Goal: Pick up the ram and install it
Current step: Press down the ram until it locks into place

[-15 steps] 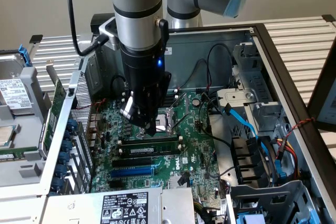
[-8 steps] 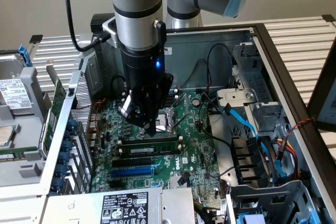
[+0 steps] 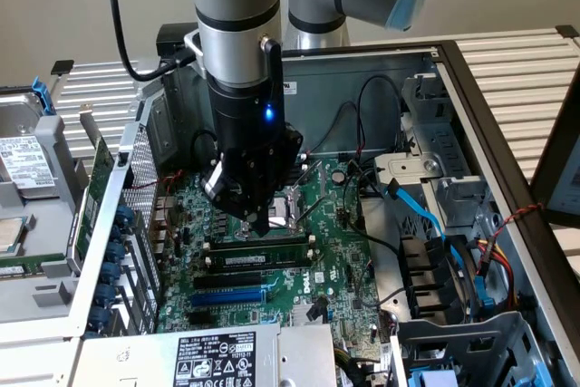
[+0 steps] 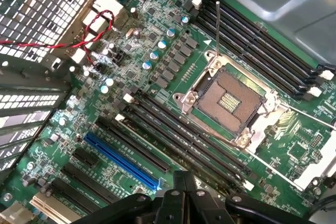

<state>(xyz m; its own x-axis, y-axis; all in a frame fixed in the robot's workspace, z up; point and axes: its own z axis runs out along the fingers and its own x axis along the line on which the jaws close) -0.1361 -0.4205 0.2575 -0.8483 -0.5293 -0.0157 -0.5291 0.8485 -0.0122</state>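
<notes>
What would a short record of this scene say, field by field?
Setting: open computer case with a green motherboard inside
Claw: the claw is shut, pointing down over the memory slots
Ram: the ram lies along the slots right under the claw's tip; contact cannot be told
Nearby: blue expansion slot beside the ram; empty processor socket

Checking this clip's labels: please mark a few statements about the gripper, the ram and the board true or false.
The gripper is shut. True.
It hangs over the motherboard. True.
The CPU socket carries a cooler. False: it is bare.
The blue slot holds a card. False: it is empty.
The ram lies outside the case. False: it sits along the memory slots, under the gripper.
</notes>
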